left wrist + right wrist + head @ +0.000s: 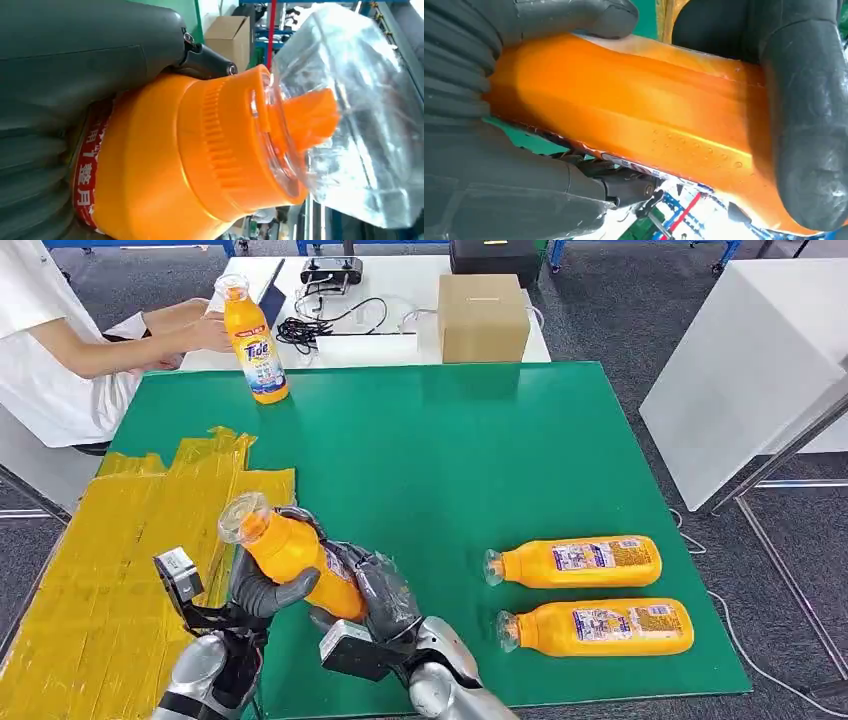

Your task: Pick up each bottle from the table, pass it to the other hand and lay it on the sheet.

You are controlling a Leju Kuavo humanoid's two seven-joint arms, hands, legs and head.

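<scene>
An orange detergent bottle (290, 552) with a clear cap (243, 517) is held tilted above the near edge of the green table, cap up and to the left. My left hand (262, 592) grips it just below the neck, thumb across the body. My right hand (378, 592) wraps the lower body from the other side. In the left wrist view the bottle's shoulder (165, 165) and clear cap (360, 110) lie under my left hand (75, 65). In the right wrist view my right hand (499, 170) clasps the bottle (634, 110). The yellow sheet (110, 550) lies just left of it.
Two more orange bottles (580, 562) (600, 627) lie side by side on the green table (450, 460) at the right, caps to the left. A person's hand is behind an upright bottle (256, 340) at the far left corner. A cardboard box (483, 317) stands beyond the table.
</scene>
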